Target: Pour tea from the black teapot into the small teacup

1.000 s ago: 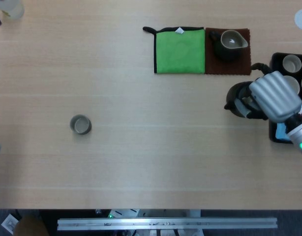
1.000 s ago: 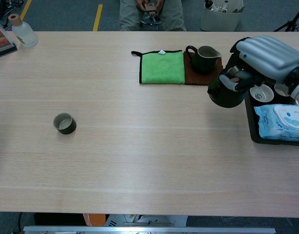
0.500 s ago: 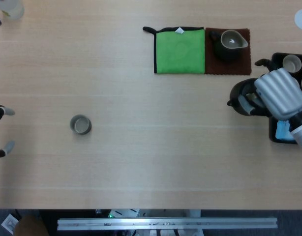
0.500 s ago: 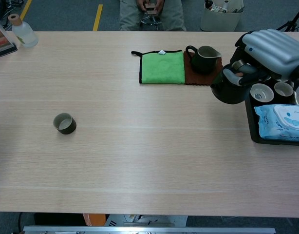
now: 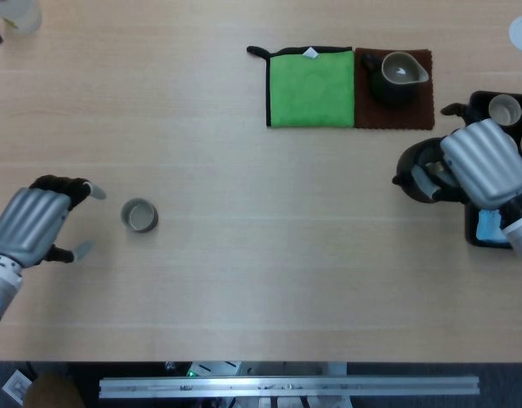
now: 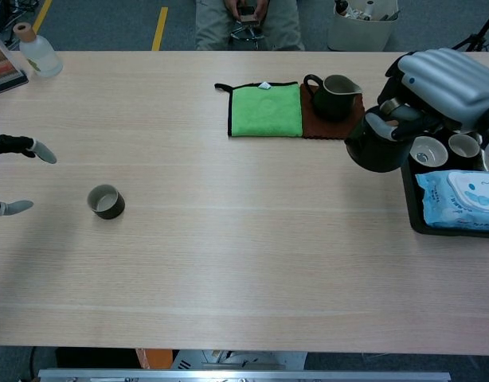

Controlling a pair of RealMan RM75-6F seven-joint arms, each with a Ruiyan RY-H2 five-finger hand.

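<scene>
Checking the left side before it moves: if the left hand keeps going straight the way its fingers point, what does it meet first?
Most likely the small teacup. The left hand is open, fingers pointing toward the cup with bare table between them. Its height above the table is unclear, so it might pass over the rim.

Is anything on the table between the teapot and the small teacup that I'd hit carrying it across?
Nothing visible. The right hand holds the black teapot; bare tabletop runs left to the small teacup. The left hand sits beyond the cup.
</scene>
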